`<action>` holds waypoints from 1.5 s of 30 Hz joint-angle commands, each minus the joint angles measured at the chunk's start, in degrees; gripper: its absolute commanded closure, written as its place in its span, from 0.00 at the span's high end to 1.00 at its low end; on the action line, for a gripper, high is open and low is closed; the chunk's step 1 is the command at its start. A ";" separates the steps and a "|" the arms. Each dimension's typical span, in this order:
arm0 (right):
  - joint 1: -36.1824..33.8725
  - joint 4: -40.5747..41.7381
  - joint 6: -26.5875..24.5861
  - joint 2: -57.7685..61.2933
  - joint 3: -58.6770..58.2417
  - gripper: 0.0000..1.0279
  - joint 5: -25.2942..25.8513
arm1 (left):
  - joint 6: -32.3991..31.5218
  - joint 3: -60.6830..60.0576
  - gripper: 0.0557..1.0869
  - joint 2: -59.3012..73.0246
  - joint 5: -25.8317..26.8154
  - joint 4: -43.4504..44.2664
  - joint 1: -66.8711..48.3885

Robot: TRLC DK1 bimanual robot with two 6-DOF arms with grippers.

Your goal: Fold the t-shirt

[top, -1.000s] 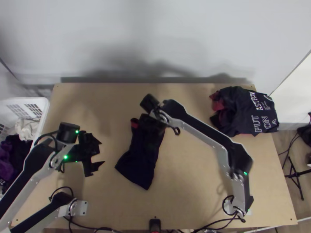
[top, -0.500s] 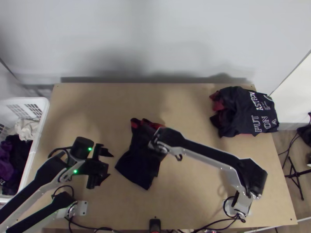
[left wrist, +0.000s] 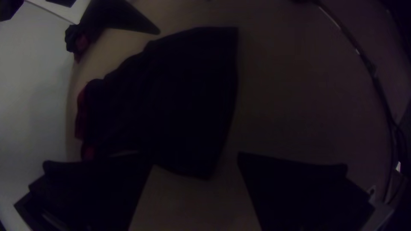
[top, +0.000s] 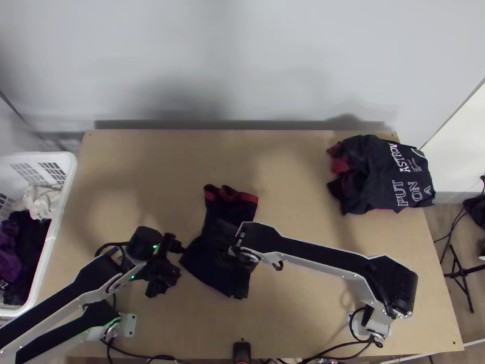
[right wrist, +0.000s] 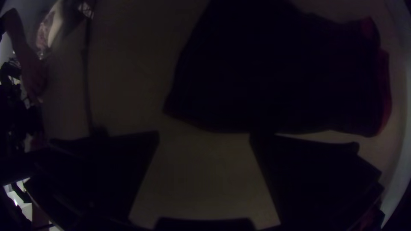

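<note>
Pale wooden tabletop (top: 297, 321) stretches beside a grey-white wall (top: 242, 60), left claw (top: 173, 264) and right claw (top: 237, 253) both parted wide.

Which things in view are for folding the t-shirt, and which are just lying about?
For the job:
dark garment with red edge, mid-table, likely the t-shirt
left claw, open
right claw, open

Lying about:
lettered dark garment, table's right side
white basket with clothes, at left

"What's on your bench (top: 291, 151)?"
"The t-shirt (top: 212, 267), near the middle; behind it, to my right, another garment (top: 371, 176)."
"Left?"
"A basket (top: 71, 170), perhaps touching the bench, clothes (top: 30, 233) inside."
</note>
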 commanded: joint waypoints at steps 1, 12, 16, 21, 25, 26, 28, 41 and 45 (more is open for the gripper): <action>-0.01 0.57 0.38 -0.29 -0.25 0.95 0.09 | 0.19 -1.72 0.92 2.98 -1.45 5.49 -1.31; -0.10 0.57 0.47 -0.73 0.27 0.95 0.09 | 0.72 -4.00 0.86 6.14 -1.71 9.53 -1.57; -0.28 0.57 0.47 -1.08 0.10 0.95 0.17 | 0.81 -4.44 0.86 7.37 -2.94 11.99 -1.57; -0.36 0.57 0.47 -1.08 0.18 0.95 0.17 | 0.72 -4.62 0.86 8.95 -3.91 14.10 -1.57; -0.63 0.57 0.47 -1.25 0.10 0.95 0.17 | 0.46 -4.79 0.86 9.30 -4.26 15.77 -1.57; -0.80 0.57 0.47 -1.25 0.10 0.95 0.17 | 0.46 -4.79 0.86 9.30 -4.26 15.77 -1.66; -1.33 0.57 0.47 -1.34 0.18 0.95 0.17 | 0.63 -4.79 0.77 9.22 -4.35 15.77 -2.01; -1.95 0.57 0.47 -1.60 0.10 0.95 0.17 | -1.21 -5.06 0.35 9.13 -4.26 16.30 -3.86; -2.47 0.57 0.47 -1.96 0.18 0.95 0.17 | -1.48 -6.11 0.28 9.04 -4.17 17.18 -5.53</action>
